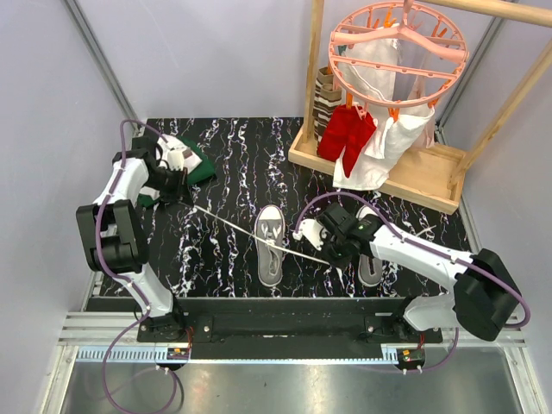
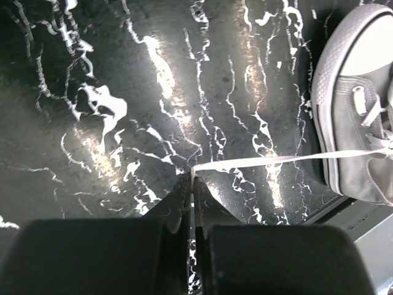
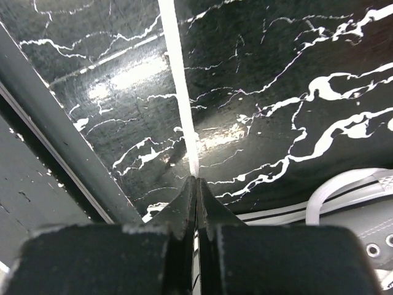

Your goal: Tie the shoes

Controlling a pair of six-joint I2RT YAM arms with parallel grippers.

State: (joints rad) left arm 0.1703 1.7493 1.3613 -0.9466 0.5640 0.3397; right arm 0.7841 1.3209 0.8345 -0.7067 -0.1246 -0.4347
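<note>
The left claw (image 1: 185, 198) is held far-left above the table (image 1: 233, 147), its fingers pressed together on the tip of one lace (image 1: 228, 224). The wrist view shows the same pinch (image 2: 191, 178). From there the lace (image 2: 276, 160) runs taut to the right and slightly nearer, into the eyelets of the middle shoe (image 1: 270, 250).

That shoe (image 2: 362, 123) lies with its long axis near to far, toe cap at the far end. The two laces therefore leave it almost square to its length.

The other lace (image 1: 302, 253) goes right and a little nearer to the right claw (image 1: 332, 257), also clamped on a lace tip (image 3: 196, 179). Its lace (image 3: 178, 80) stretches straight away from the fingers. The right claw is the closer one to the shoe.

The second shoe (image 1: 372, 272) lies just right of it, mostly under the arm.

To cross the laces, each claw will probably have to travel inward along this left-right line, over the tongue.
</note>
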